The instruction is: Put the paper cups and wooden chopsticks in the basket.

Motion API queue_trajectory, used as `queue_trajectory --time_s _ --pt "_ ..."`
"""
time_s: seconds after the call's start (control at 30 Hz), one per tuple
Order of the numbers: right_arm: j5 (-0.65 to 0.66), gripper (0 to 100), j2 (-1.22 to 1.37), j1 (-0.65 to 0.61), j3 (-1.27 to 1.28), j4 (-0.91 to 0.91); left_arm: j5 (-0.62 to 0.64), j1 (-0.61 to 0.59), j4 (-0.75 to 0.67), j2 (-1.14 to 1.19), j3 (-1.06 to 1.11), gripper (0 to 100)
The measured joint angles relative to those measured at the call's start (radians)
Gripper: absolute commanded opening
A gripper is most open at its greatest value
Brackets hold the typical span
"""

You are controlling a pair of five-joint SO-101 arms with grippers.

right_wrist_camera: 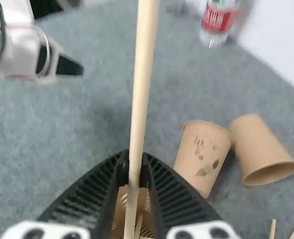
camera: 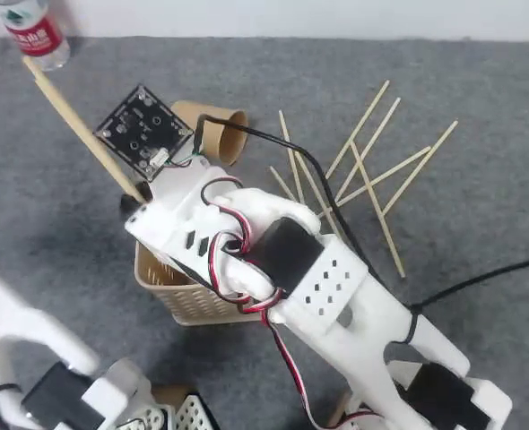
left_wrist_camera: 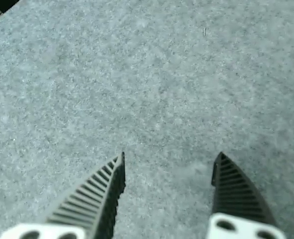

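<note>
My right gripper (right_wrist_camera: 134, 172) is shut on a long wooden chopstick (right_wrist_camera: 142, 74), held just above the woven basket (camera: 182, 294). In the high view that chopstick (camera: 76, 125) slants up to the far left. Two brown paper cups (right_wrist_camera: 203, 152) (right_wrist_camera: 259, 149) sit beside the basket, one standing and one on its side; one cup (camera: 221, 133) shows past the arm's camera board. Several more chopsticks (camera: 365, 170) lie scattered at the right. My left gripper (left_wrist_camera: 170, 162) hangs open over bare grey carpet, holding nothing.
A water bottle (camera: 33, 32) stands at the far left corner, near the raised end of the held chopstick. The left arm's white body (right_wrist_camera: 20, 42) sits to the left of the basket. A black cable (camera: 480, 279) runs off to the right.
</note>
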Motion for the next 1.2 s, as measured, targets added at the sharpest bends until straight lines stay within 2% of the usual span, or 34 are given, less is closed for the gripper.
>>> queue_trajectory --time_s 0.37,0.57,0.83,1.0,1.1,1.2 --pt "0.000 1.8 -0.084 0.040 0.252 -0.071 0.000 0.000 0.000 0.000 0.002 27" --pt "0.025 26.7 -0.229 0.066 0.393 -0.124 0.000 0.000 0.000 0.000 0.002 27" --pt "0.161 19.6 -0.370 0.066 0.384 -0.114 0.000 0.054 0.029 0.000 0.002 27" --pt "0.239 19.5 -0.417 0.071 0.241 0.020 0.000 0.115 0.040 0.000 0.002 27" --pt "0.255 19.5 -0.446 0.135 0.117 0.135 0.000 0.181 0.041 0.000 0.002 27" --pt "0.258 19.5 -0.457 0.255 0.006 0.255 0.000 0.273 0.041 0.000 -0.023 27"
